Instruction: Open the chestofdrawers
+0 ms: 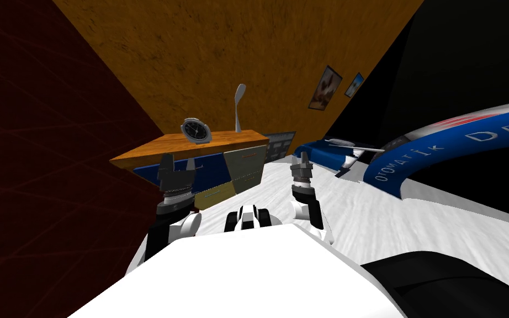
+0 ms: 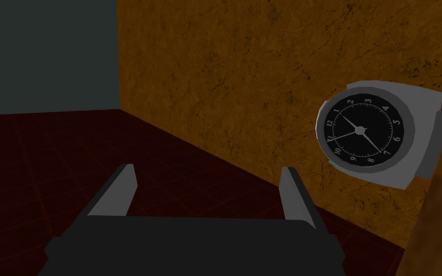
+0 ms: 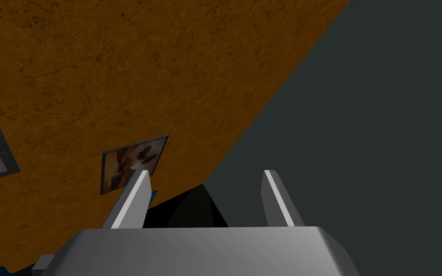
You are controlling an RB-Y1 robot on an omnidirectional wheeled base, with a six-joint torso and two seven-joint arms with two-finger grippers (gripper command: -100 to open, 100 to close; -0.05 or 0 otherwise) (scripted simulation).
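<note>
Chest of drawers ahead at 11 o'clock. No handle gripped, so I judge opening not started. Left gripper spread, empty, level with chest top, clock at its 1 o'clock. Right gripper spread, idle, 1 o'clock. Reach, grasp and pull all left.

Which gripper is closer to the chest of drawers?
The left gripper, in front of the chest of drawers below the clock; the right gripper stands aside.

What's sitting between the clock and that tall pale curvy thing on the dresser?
Nothing: in the head view, only the bare wooden top of the chest of drawers lies between the clock and the tall pale ornament.
</note>
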